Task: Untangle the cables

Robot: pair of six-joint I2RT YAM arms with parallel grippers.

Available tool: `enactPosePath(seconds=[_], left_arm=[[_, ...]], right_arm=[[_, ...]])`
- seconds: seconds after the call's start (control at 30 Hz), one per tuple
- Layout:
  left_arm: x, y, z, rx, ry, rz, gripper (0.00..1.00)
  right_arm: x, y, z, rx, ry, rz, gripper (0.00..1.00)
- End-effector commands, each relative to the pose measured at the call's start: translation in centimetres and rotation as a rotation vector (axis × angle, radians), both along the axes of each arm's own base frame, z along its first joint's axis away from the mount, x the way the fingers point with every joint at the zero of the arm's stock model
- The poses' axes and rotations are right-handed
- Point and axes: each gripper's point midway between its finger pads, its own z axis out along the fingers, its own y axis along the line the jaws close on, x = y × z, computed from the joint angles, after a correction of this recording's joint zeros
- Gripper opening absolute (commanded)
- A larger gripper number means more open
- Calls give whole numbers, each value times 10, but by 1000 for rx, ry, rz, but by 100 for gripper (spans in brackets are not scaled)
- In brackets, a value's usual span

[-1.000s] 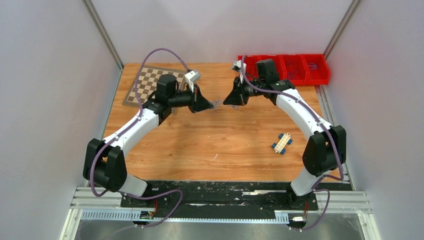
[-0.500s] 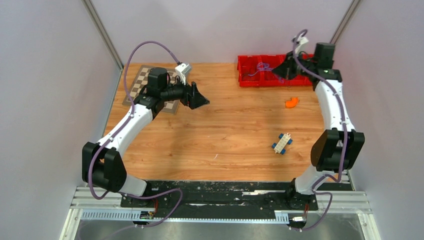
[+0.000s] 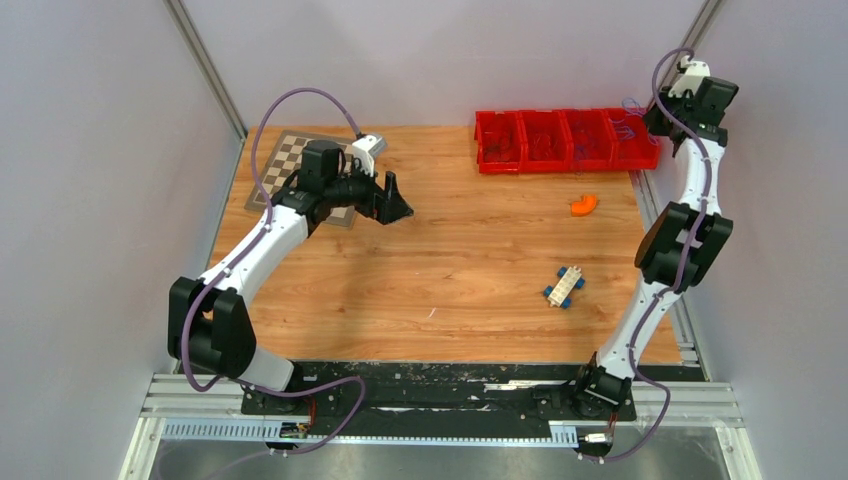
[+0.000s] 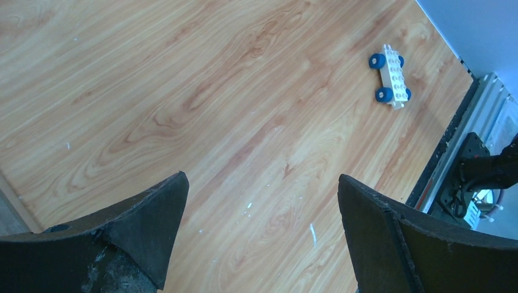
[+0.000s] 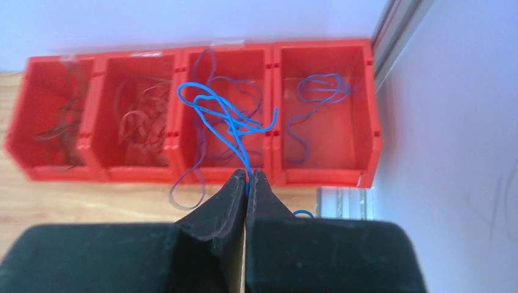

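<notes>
Blue cable (image 5: 226,116) is held over the red bins (image 5: 324,177)
It is pinched in the right gripper (image 5: 247,177), seemingly for sorting; the left gripper (image 4: 261,180) is spread wide, empty

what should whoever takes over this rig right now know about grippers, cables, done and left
Right gripper: shut on a blue cable, held up near the red bin tray at the far right corner.
Left gripper: open, empty, over the table.
Cables: dark cables in the leftmost bin, brownish cables next, blue-purple cables in the two right bins; one loop hangs over the front wall.
Done: no cables seen loose on the table.
Left: drop the blue cable into a bin, probably tuck in the loop.
</notes>
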Motion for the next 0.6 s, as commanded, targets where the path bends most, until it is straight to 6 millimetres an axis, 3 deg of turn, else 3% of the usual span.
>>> enactPosePath(seconds=[0.0, 0.23, 0.3, 0.33, 0.4, 0.57], left_arm=[[7, 5, 7, 19, -43, 12, 100], [12, 16, 7, 28, -27, 39, 100], [12, 17, 7, 26, -18, 41, 100], [11, 17, 7, 28, -14, 40, 100], [11, 19, 8, 37, -12, 37, 100], [12, 27, 8, 80, -24, 43, 100]], right_arm=[[36, -35, 27, -115, -133, -158, 0], [67, -56, -6, -131, -171, -261, 3], [76, -53, -13, -113, -186, -238, 33], [80, -50, -16, -97, -195, -221, 42], [86, -45, -11, -81, -221, -187, 51], [79, -25, 31, -74, -286, -95, 63]])
